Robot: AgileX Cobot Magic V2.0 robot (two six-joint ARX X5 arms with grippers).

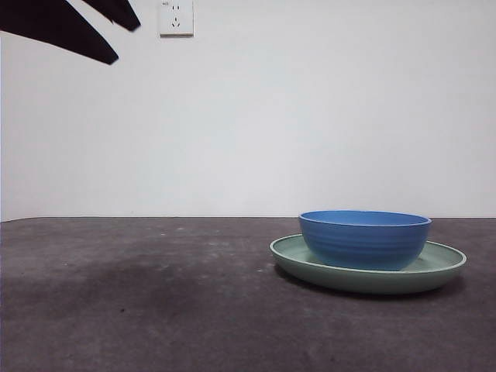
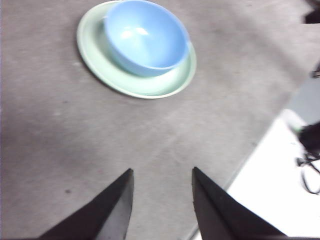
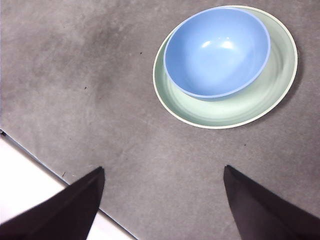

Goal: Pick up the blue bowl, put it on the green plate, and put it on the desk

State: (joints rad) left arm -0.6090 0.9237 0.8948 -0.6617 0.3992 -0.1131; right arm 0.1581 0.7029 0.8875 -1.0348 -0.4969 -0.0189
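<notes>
The blue bowl [image 1: 364, 240] sits upright inside the green plate [image 1: 368, 277], which lies on the desk [image 1: 155, 310] at the right. In the left wrist view my left gripper [image 2: 162, 170] is open and empty, high above the desk, with the bowl [image 2: 145, 37] and plate [image 2: 150, 85] well ahead of it. In the right wrist view my right gripper [image 3: 163, 167] is open and empty, also raised, apart from the bowl [image 3: 217, 50] and plate [image 3: 225, 112]. Neither gripper touches them.
Black jaw tips [image 1: 85, 31] show at the front view's top left corner. A white wall socket [image 1: 176, 17] is on the wall behind. The desk's edge shows in both wrist views [image 2: 240, 165] [image 3: 50, 170], with cables [image 2: 310, 170] beyond it.
</notes>
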